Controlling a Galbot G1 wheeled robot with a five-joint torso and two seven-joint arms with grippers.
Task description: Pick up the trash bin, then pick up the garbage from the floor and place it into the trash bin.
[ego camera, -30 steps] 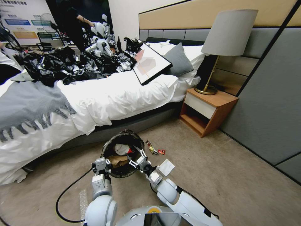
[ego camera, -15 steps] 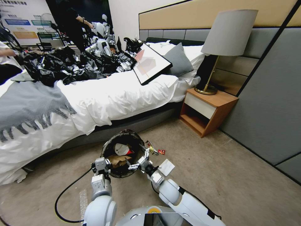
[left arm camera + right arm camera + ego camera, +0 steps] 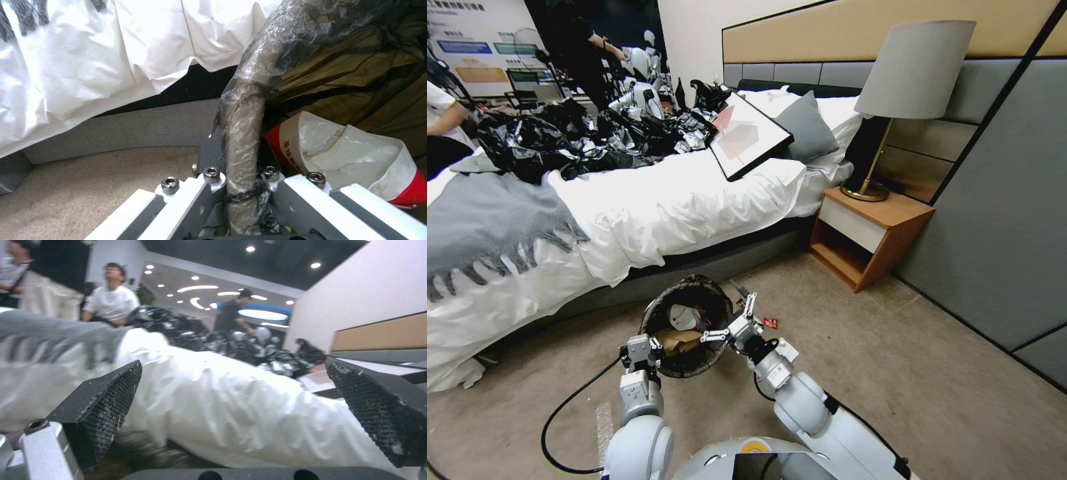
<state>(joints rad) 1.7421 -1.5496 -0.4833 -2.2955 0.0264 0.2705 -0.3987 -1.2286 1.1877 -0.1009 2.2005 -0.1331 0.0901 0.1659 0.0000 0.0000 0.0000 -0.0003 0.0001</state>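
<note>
Left wrist view puts the nearest thing first: the left gripper (image 3: 242,196) is clamped on the bag-covered rim of the trash bin (image 3: 249,100), one finger inside and one outside, so the bin hangs tilted with its mouth toward the robot. Inside lie a red-white snack packet (image 3: 356,156) and a brown paper bag (image 3: 347,76). In the head view the right gripper (image 3: 735,319) hovers at the bin's right edge with its fingers (image 3: 95,406) spread wide and nothing between them. Just beyond it a small red packet (image 3: 770,323) waits on the carpet (image 3: 894,373). Farther off is the bed (image 3: 680,200).
</note>
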